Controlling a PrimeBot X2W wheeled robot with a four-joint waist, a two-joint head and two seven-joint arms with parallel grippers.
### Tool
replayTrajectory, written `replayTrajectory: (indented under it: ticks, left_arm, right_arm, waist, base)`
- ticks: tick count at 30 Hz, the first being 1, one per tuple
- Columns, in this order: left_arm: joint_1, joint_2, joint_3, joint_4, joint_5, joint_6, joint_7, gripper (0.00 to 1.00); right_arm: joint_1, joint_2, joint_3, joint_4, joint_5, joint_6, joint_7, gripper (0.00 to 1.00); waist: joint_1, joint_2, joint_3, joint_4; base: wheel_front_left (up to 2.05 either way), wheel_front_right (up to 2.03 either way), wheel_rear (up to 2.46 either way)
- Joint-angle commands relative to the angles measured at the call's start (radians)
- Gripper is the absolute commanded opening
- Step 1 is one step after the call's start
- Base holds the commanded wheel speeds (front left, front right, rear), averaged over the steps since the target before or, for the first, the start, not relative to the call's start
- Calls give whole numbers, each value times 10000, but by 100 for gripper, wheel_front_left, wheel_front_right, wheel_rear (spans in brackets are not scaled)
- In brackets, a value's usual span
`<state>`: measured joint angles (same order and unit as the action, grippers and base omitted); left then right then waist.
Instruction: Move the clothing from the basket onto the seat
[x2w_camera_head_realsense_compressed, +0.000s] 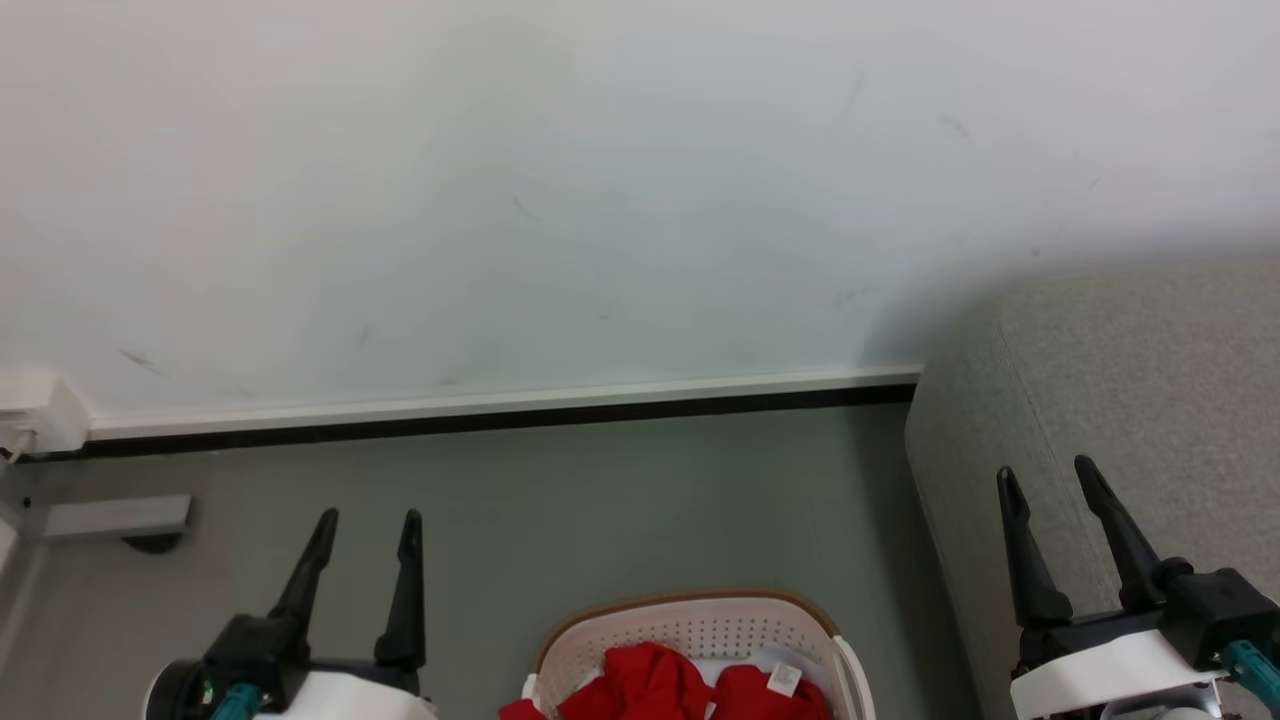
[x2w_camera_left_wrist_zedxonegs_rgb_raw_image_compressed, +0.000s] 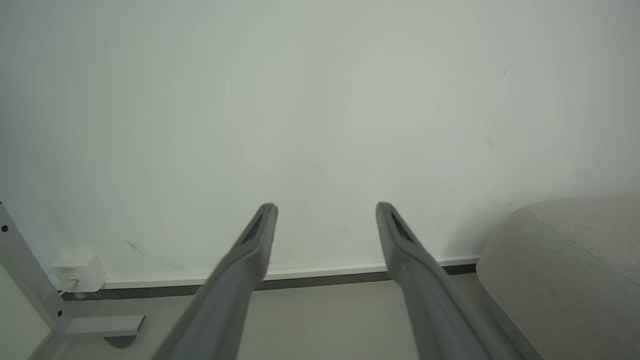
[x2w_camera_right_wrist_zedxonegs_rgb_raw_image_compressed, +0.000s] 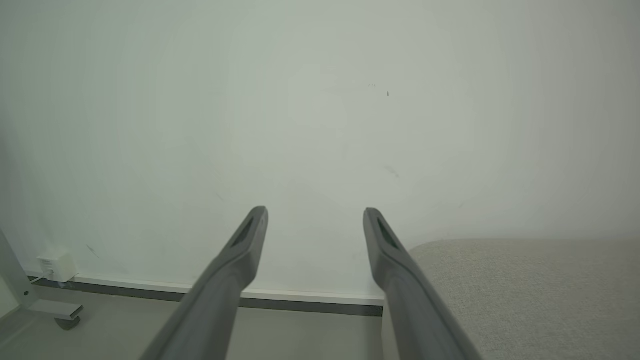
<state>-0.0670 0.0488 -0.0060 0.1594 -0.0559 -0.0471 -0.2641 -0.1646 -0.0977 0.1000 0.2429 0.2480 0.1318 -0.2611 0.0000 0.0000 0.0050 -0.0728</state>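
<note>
Red clothing (x2w_camera_head_realsense_compressed: 660, 685) with a small white label lies bunched in the cream basket (x2w_camera_head_realsense_compressed: 690, 612), which stands on the floor at the bottom centre of the head view, partly cut off. The grey seat (x2w_camera_head_realsense_compressed: 1130, 400) fills the right side, also seen as the seat (x2w_camera_left_wrist_zedxonegs_rgb_raw_image_compressed: 570, 270) and the seat (x2w_camera_right_wrist_zedxonegs_rgb_raw_image_compressed: 525, 295) in the wrist views. My left gripper (x2w_camera_head_realsense_compressed: 367, 520) is open and empty, left of the basket. My right gripper (x2w_camera_head_realsense_compressed: 1048, 476) is open and empty, in front of the seat's left edge. Both left gripper (x2w_camera_left_wrist_zedxonegs_rgb_raw_image_compressed: 325, 207) and right gripper (x2w_camera_right_wrist_zedxonegs_rgb_raw_image_compressed: 315, 212) point at the wall.
A white wall with a pale skirting board (x2w_camera_head_realsense_compressed: 500, 402) runs behind the grey floor (x2w_camera_head_realsense_compressed: 620, 500). A white box (x2w_camera_head_realsense_compressed: 35, 410) sits low on the wall at far left, beside a metal frame foot (x2w_camera_head_realsense_compressed: 115, 518).
</note>
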Motion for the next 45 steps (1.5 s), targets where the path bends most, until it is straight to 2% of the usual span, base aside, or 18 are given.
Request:
replayTrajectory:
  ticks: [1, 10, 20, 25, 31, 45]
  left_arm:
    - [-208, 36, -18, 31, -53, -46, -6, 100]
    - [-1122, 34, -208, 190, -111, -336, -6, 100]
    - [-2556, 70, -827, 1163, -111, -682, -6, 100]
    - [-3316, 174, -1314, 2303, -202, -788, -6, 100]
    - [-4574, 207, -2247, 4416, -698, -838, 178, 100]
    - [-7186, 633, -4691, 8441, -2050, -829, 2673, 100]
  right_arm:
    - [-200, -111, -25, -88, 97, -21, -32, 100]
    - [-870, -35, -112, -568, 156, -21, -32, 100]
    - [-1832, 151, -297, -1151, 99, -21, -32, 100]
    - [-2279, 310, -653, -1624, 173, -21, -32, 100]
    - [-2825, 427, -896, -2094, 213, -21, -32, 100]
    - [-3720, 485, -891, -2767, 673, -21, -32, 100]
  waist:
    - [0, 0, 286, -209]
    - [0, 0, 1587, -604]
    - [0, 0, 3419, -1178]
    - [0, 0, 4255, -1423]
    - [0, 0, 5219, -1653]
    - [0, 0, 7142, -2459]
  base:
    - [0, 0, 0]
    - [0, 0, 0]
    - [0, 0, 0]
    - [0, 0, 0]
    - [0, 0, 0]
    - [0, 0, 0]
